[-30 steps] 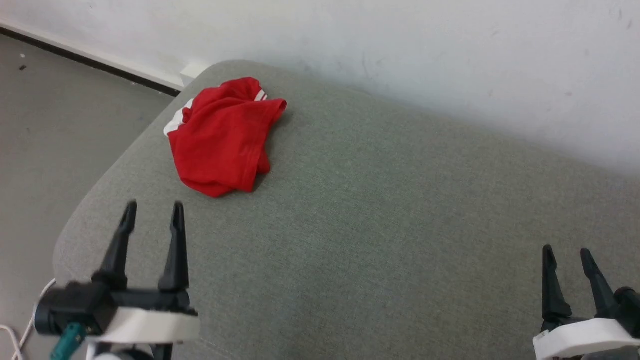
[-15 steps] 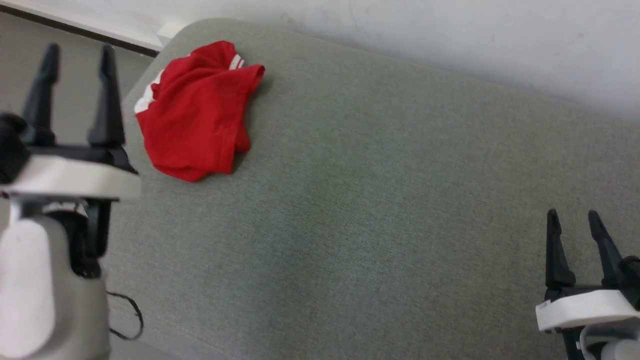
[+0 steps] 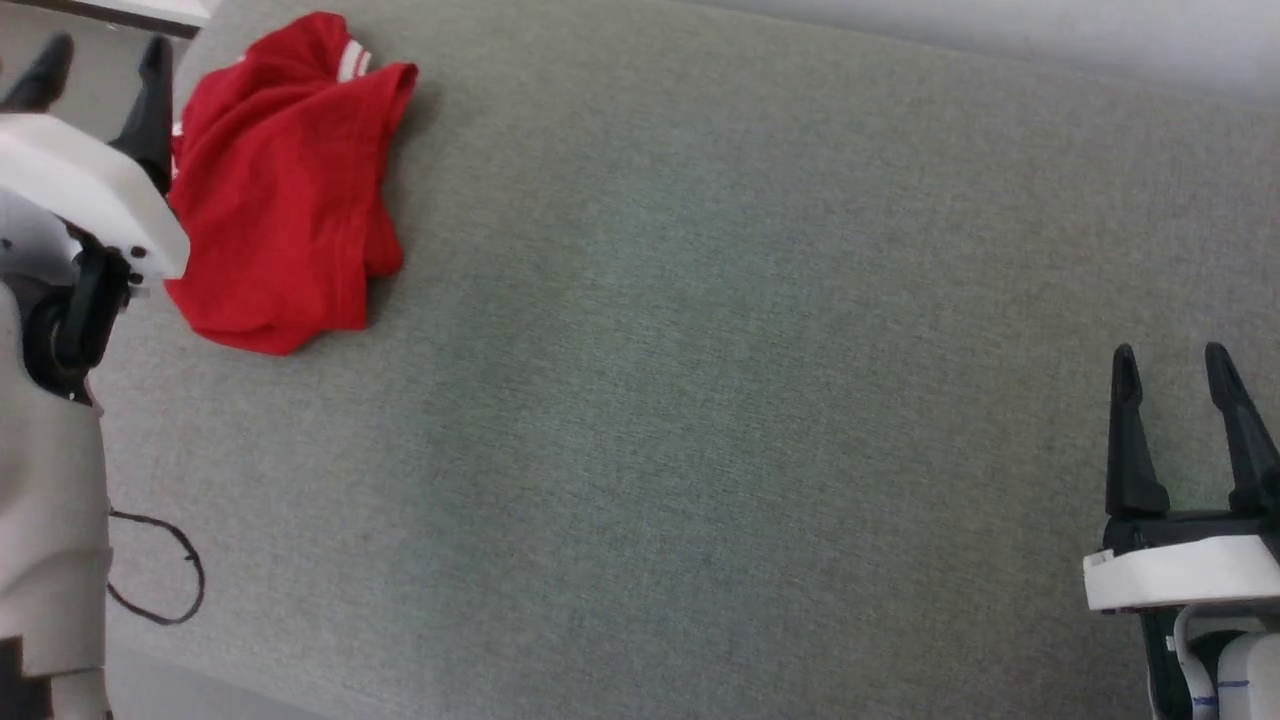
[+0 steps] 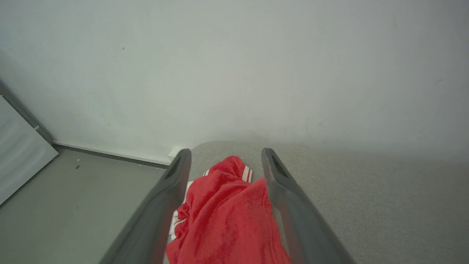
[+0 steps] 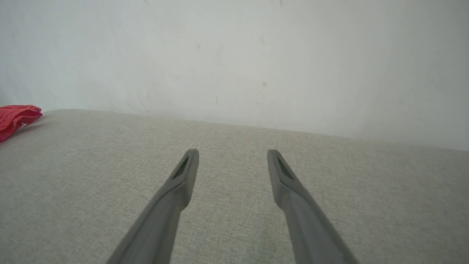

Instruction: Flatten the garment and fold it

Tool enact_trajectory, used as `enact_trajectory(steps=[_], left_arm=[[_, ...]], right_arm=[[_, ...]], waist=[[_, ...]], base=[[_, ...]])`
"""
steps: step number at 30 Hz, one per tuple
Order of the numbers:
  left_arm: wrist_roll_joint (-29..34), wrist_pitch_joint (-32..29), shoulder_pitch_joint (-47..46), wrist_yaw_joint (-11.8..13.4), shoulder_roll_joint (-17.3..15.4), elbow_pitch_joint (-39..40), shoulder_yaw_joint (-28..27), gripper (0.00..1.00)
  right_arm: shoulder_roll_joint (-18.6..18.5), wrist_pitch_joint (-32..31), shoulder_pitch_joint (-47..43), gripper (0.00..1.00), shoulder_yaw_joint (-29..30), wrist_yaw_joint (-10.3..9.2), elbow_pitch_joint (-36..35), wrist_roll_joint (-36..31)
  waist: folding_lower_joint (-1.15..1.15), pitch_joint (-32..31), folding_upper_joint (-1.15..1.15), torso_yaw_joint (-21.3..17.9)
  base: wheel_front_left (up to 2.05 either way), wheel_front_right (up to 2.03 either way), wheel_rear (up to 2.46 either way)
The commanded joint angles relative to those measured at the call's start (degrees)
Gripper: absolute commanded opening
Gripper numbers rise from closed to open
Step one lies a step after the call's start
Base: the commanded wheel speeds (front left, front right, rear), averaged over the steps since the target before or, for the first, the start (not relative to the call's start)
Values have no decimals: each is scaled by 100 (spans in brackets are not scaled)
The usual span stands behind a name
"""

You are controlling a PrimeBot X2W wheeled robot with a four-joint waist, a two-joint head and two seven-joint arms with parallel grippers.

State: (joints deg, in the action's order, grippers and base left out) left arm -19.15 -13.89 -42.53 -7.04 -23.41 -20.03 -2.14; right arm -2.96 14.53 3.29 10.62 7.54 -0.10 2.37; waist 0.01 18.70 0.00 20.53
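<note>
Hovering left gripper [image 3: 100,60]: fingers spread, empty, beside crumpled red white-trimmed T-shirt [image 3: 280,190].
T-shirt: lying bunched at grey fabric cushion's [image 3: 700,350] far-left corner.
Right gripper [image 3: 1170,365]: spread, empty.
Approach: I am aiming for one loose edge.

i count one garment [image 3: 275,190], a single red heap; on it i see two white stripes [image 3: 350,62] side by side; i count two grippers, the left gripper [image 3: 105,50] and the right gripper [image 3: 1170,355]; each carries two dark fingers [image 3: 1130,440], four in all; there is one grey cushion [image 3: 700,350]; one thin black cable [image 3: 200,575], in one loop; one pale wall [image 4: 234,66]
</note>
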Motion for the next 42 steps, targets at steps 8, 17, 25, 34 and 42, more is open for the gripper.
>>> enact_trajectory(steps=[8, 17, 25, 34, 42], left_arm=[[-615, -1176, -551, -43, -490, -969, 649, 100], [-986, -1739, -780, -44, -777, -1729, 939, 100], [-1308, -1969, -791, -44, -739, -2250, 979, 100], [-1337, -1941, -782, -41, -769, -2560, 1086, 0], [-1327, -1731, -876, -43, -1024, -2602, 1149, 0]], right_arm=[[8, -263, 100, 100, -14, -5, -360, -173], [8, -597, 78, 100, -8, -5, -881, -379], [8, -766, 65, 100, -50, -5, -1179, -424], [8, -844, 68, 100, -47, -5, -1287, -457], [8, -671, 111, 100, -116, -5, -1052, -300]], waist=[[-1, 514, 0, -329], [-1, 990, 0, -466], [-1, 1244, 0, -533], [-1, 1402, 0, -567], [-1, 1019, 0, -624]], base=[[0, 0, 0], [0, 0, 0], [0, 0, 0], [0, 0, 0], [0, 0, 0]])
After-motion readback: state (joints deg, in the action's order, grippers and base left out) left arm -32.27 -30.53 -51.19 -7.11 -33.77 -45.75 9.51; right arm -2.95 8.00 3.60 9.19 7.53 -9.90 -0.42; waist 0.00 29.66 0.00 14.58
